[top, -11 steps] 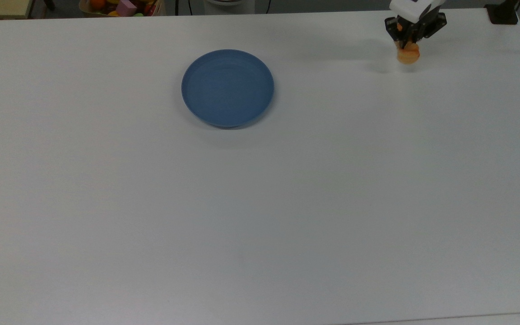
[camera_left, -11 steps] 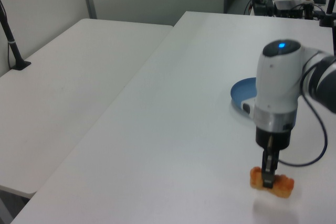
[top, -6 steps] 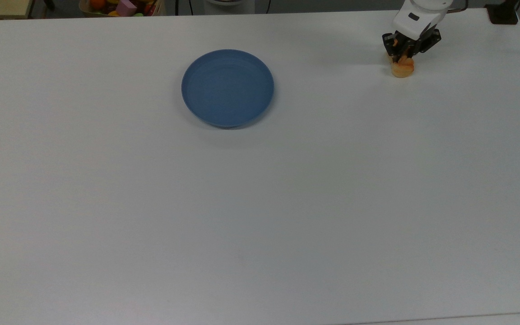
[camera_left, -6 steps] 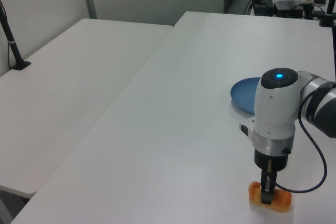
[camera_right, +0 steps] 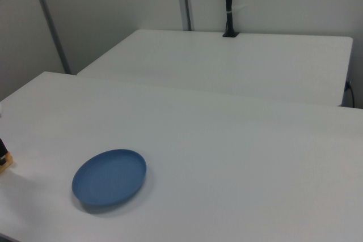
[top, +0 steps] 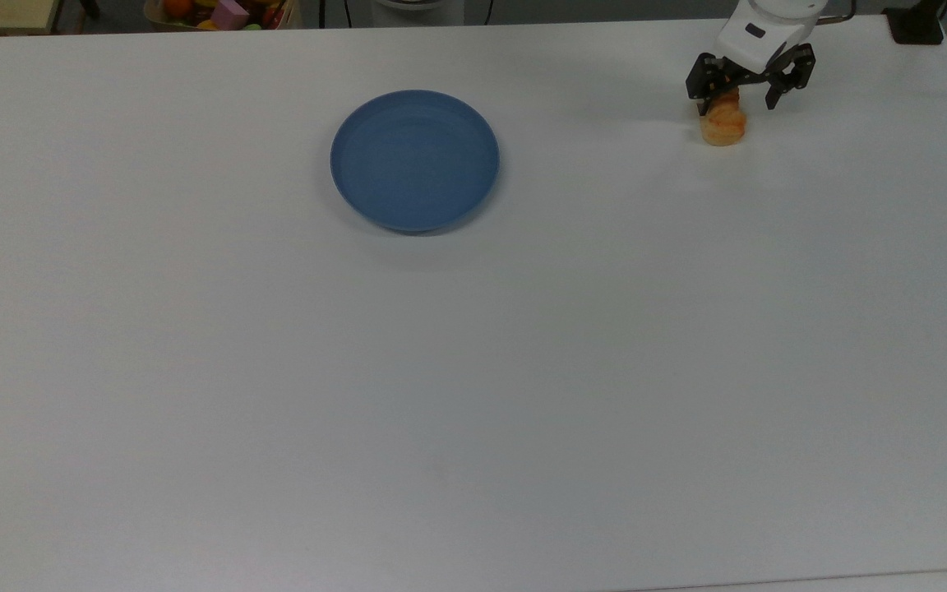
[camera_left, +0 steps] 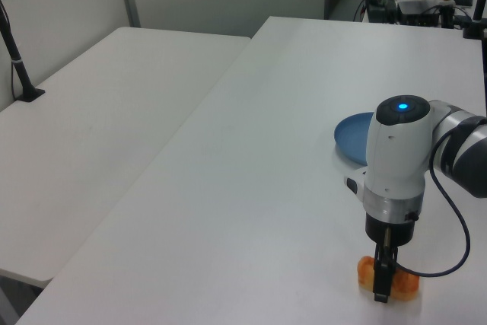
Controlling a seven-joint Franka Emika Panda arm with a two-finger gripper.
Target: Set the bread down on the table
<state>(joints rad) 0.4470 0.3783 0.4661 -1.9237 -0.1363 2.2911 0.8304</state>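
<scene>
The bread (top: 723,126), a small golden-orange loaf, rests on the white table (top: 523,370) near the top view's upper right corner. My gripper (top: 743,89) stands over its far end, open, with the black fingers spread to either side and the loaf free of them. In the left view the bread (camera_left: 408,284) lies at the bottom right under the gripper (camera_left: 383,279), whose black finger hides part of it. At the right view's left edge a sliver of the bread (camera_right: 5,163) shows.
A round blue plate (top: 414,160) sits left of the bread, well apart from it, also seen as the plate (camera_left: 354,136) and the plate (camera_right: 109,177). A box of toys (top: 223,11) lies beyond the table's far edge, and a black mount stands on its far right corner.
The gripper came down with the bread, set it on the table, then spread its fingers and let go. The plate has not moved.
</scene>
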